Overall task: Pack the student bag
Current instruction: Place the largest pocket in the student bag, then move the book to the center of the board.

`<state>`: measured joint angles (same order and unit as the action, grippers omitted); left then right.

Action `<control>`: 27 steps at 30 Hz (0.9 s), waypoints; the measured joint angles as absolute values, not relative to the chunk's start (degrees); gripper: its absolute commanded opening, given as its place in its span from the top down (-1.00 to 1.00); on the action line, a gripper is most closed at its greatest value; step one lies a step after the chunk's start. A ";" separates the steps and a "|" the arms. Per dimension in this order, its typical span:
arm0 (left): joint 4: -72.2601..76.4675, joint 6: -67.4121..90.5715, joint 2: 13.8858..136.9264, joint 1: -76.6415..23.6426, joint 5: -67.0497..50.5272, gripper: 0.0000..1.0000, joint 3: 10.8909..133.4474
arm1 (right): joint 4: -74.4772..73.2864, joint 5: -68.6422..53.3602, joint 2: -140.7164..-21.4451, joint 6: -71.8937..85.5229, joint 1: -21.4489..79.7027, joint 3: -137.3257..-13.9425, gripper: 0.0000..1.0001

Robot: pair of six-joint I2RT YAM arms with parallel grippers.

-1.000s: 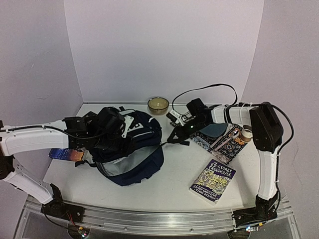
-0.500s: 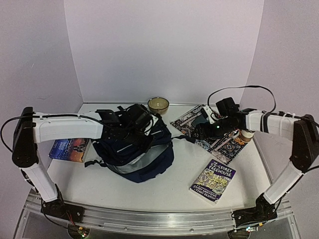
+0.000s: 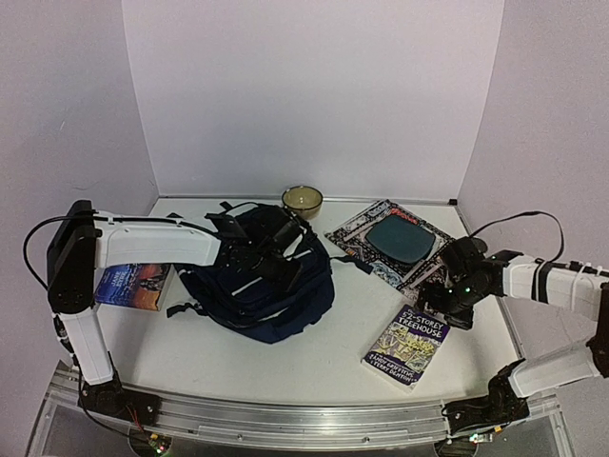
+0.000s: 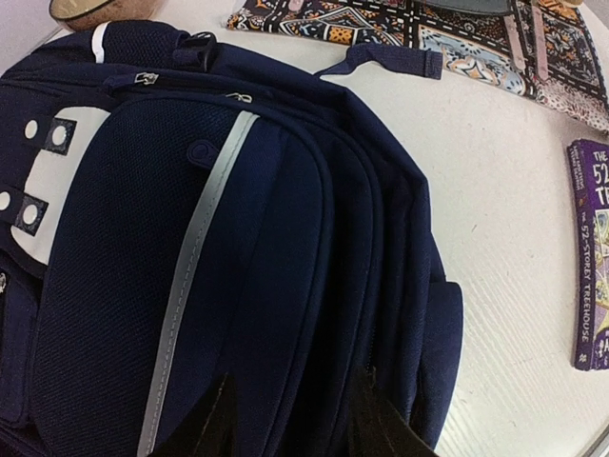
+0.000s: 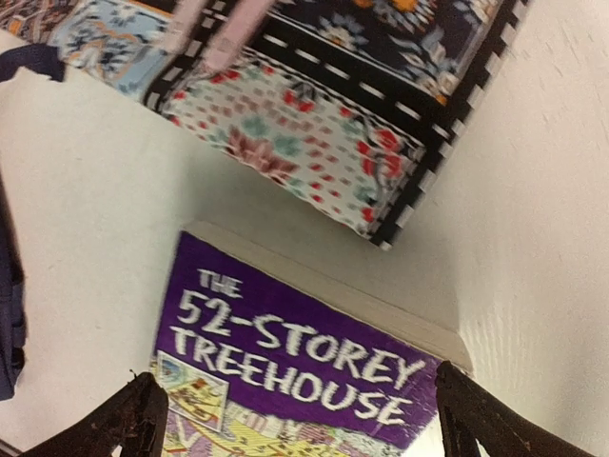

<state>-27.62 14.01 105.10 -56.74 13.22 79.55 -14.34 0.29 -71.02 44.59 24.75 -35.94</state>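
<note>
Left hand [image 4: 293, 386] parted over student bag [image 4: 143, 238], contents hidden; right hand [image 5: 295, 381] spread above book [image 5: 285, 333].

student bag [image 3: 271, 286] left, book [image 3: 406, 346] right, table [image 3: 347, 319] between

- The student bag [image 4: 190, 238] runs off the left and bottom edges of the left wrist view. From above, the left arm [image 3: 152, 238] covers part of its top, and the left jaws, dark against the navy, cannot be made out there.
- In each wrist view only the tips of the jaws show, at the bottom edge.
- The blue book [image 3: 128, 286] lies partly behind the left arm, and its cover is too small to read.
- The purple book [image 4: 592, 257] is cut by the right edge of the left wrist view. In the right wrist view its lower part is lost below the frame.
- The patterned mat [image 5: 314, 105] is blurred and cut at the top in the right wrist view. From above, the right jaws hide its near corner.
- The contents of the bowl [image 3: 302, 199] are too small to tell.
</note>
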 measured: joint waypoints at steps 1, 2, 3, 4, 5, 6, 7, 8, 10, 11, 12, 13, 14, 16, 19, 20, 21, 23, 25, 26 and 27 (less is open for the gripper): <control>-27.46 14.62 105.10 -56.64 13.28 -0.06 79.55 | -14.91 0.58 -70.78 46.23 24.75 -34.98 -0.96; -27.41 14.89 105.08 -56.59 13.24 -0.15 79.55 | -15.36 0.67 -70.78 47.31 24.75 -34.32 -0.96; -27.38 15.12 104.98 -56.55 13.09 -0.21 79.55 | -15.59 0.71 -70.81 48.45 24.73 -33.43 -0.97; -27.38 15.73 104.87 -56.53 12.98 -0.26 79.53 | -15.55 0.67 -70.81 49.23 24.73 -32.71 -0.97; -27.34 16.43 104.71 -56.45 12.65 -0.30 79.49 | -15.37 0.50 -70.87 49.83 24.73 -31.84 -0.96; -27.34 16.81 104.51 -56.41 12.32 -0.33 79.47 | -15.15 0.20 -71.05 50.27 24.74 -31.08 -0.94; -27.35 17.20 104.25 -56.40 11.92 -0.35 79.45 | -14.92 -0.21 -71.30 50.55 24.77 -30.51 -0.91; -27.31 17.75 103.92 -56.40 11.36 -0.37 79.44 | -14.63 -0.74 -71.64 50.68 24.84 -30.26 -0.89; -26.97 18.70 103.26 -56.40 9.76 -0.38 79.41 | -12.74 -2.22 -72.64 50.87 25.21 -30.22 -0.86; -26.75 19.30 102.97 -56.40 8.86 -0.39 79.38 | -11.29 -3.15 -73.18 50.96 25.66 -30.22 -0.85; -26.51 19.88 102.72 -56.40 7.93 -0.39 79.33 | -9.98 -3.86 -73.86 51.03 26.26 -30.23 -0.85; -26.15 20.53 102.47 -56.40 6.86 -0.40 79.17 | -8.85 -4.33 -74.75 51.05 27.03 -30.33 -0.85; -25.55 21.30 102.16 -56.41 5.51 -0.41 78.74 | -7.92 -4.67 -75.92 51.00 27.99 -30.75 -0.85; -24.46 22.61 101.56 -56.44 2.96 -0.41 77.40 | -6.34 -5.08 -78.99 50.86 30.56 -33.12 -0.85; -22.94 24.52 100.89 -56.69 -1.03 -0.42 74.81 | -3.74 -5.77 -86.12 50.04 35.11 -39.22 -0.85; -22.77 25.21 100.86 -56.80 -1.93 -0.42 74.22 | -2.55 -6.17 -88.26 49.77 36.28 -41.13 -0.85; -21.98 25.98 100.86 -57.04 -2.98 -0.42 73.20 | -1.46 -6.75 -90.82 49.46 37.85 -43.58 -0.85; -21.44 27.37 100.85 -57.44 -4.45 -0.42 71.57 | 0.69 -7.80 -94.20 49.10 39.78 -46.86 -0.84; -21.01 28.84 100.79 -57.83 -5.44 -0.41 69.82 | 2.14 -8.96 -96.51 48.73 41.17 -49.20 -0.82; -20.76 29.47 100.68 -58.00 -5.79 -0.41 69.01 | 2.50 -9.58 -97.65 48.45 41.81 -50.37 -0.81; -20.47 30.40 100.46 -58.19 -6.13 -0.42 68.09 | 2.81 -10.07 -98.59 48.03 42.28 -51.40 -0.80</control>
<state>-20.47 30.40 100.46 -58.19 -6.13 68.09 2.81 -10.07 -98.59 48.03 42.28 -51.40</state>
